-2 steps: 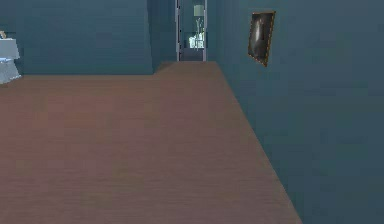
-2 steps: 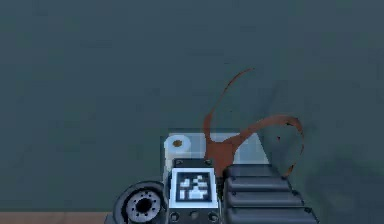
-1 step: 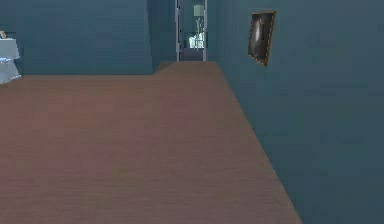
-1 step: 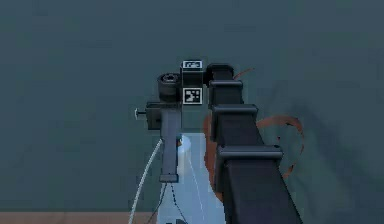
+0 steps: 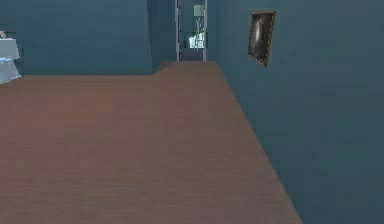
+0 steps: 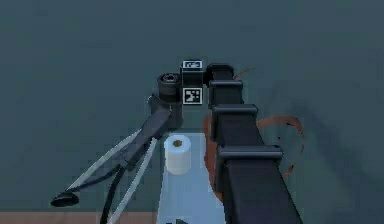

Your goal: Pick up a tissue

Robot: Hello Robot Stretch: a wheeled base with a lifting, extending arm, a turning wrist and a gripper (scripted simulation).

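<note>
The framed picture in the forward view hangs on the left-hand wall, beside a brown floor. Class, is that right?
Not quite. The forward view shows the framed picture hanging on the right-hand wall, not the left-hand one. The floor beside it is brown, as stated.

Counting ahead: one framed picture on the wall, one doorway at the far end, and one pale object at the forward view's left edge, too small to name. Over to the arm side view: one dark arm, two white squares with black marks, one gripper with two thin fingers, and one white roll. There's also one reddish-brown shape behind the arm, which I can't identify.
</note>
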